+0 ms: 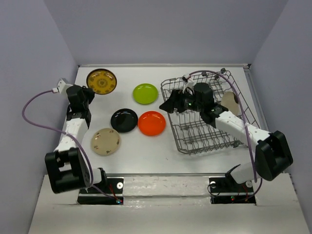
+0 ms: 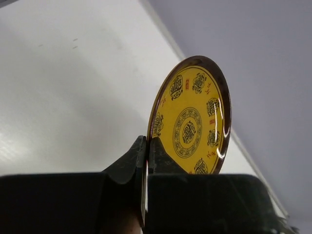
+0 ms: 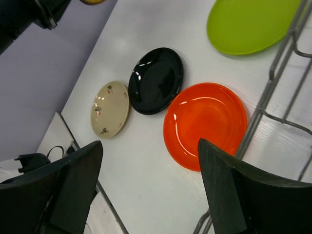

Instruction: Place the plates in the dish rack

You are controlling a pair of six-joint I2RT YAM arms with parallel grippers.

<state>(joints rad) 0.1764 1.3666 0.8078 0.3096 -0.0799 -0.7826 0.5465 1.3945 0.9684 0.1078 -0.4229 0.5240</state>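
Room: white table point(image 1: 146, 156), grey walls.
Left gripper point(image 2: 146, 148): pinched tight on my brown and gold plate point(image 2: 192, 122), held nearly flat, far left of the dish rack point(image 1: 204, 131).
Right gripper point(image 3: 150, 145): fingers wide apart, holding nothing, over the rack's left edge.
Left of the rack: green plate point(image 1: 146, 93), orange plate point(image 1: 152, 123), black plate point(image 1: 124, 120) and beige plate point(image 1: 106, 141), flat on the table.
In the rack: one pale plate point(image 1: 230, 103), I think.
Left to do: nearly everything.
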